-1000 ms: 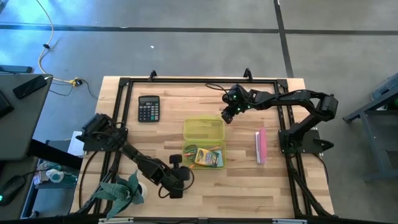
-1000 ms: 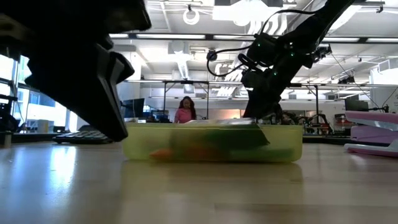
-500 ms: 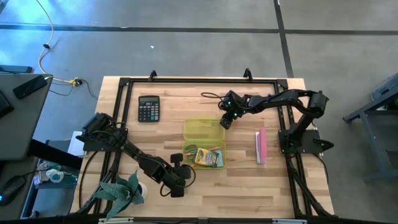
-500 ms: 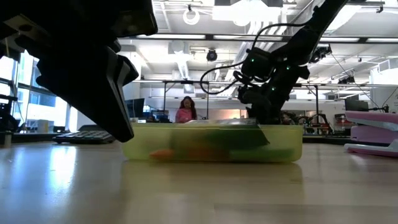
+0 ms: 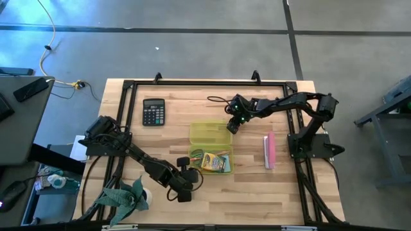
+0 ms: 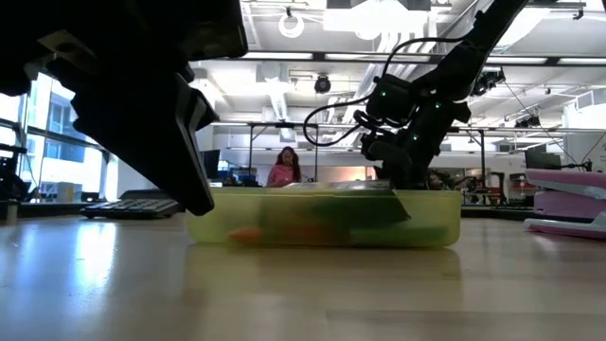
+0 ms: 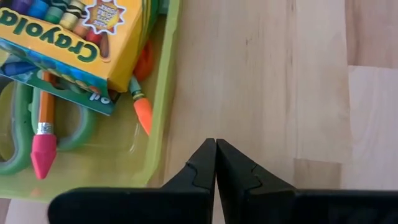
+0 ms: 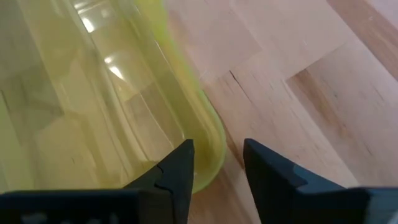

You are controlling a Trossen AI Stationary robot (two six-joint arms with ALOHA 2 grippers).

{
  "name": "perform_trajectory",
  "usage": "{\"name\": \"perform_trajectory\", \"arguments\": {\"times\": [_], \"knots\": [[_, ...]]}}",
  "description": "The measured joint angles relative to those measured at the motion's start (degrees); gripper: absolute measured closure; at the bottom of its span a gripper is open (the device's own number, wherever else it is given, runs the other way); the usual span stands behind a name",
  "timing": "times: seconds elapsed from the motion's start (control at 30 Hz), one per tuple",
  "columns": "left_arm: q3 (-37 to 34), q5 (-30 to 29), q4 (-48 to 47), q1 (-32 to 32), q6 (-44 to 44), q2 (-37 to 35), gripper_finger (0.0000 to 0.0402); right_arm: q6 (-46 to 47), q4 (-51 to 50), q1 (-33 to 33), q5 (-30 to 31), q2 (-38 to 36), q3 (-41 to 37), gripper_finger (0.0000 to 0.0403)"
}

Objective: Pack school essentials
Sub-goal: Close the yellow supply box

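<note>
Beside left gripper (image 7: 216, 163): crayon box (image 7: 73, 43).

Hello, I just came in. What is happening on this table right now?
A two-armed robot is packing school supplies into a yellow-green plastic case. A crayon box, scissors and a pencil already lie in one half. The right gripper, fingers open, is at the corner of the empty lid half. The left gripper, fingers shut, waits beside the filled half.
</note>
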Motion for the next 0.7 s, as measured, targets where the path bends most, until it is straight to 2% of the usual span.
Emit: {"name": "perform_trajectory", "arguments": {"times": [0.43,0.7], "knots": [[0.0,0.2,0.0,0.7,0.0,0.0,0.0401,-0.1,0.0,0.0,0.1,0.0,0.1,0.0386],[0.0,0.2,0.4,0.7,-0.1,0.0,0.0401,-0.4,0.0,0.0,0.1,0.0,0.1,0.0399]]}}
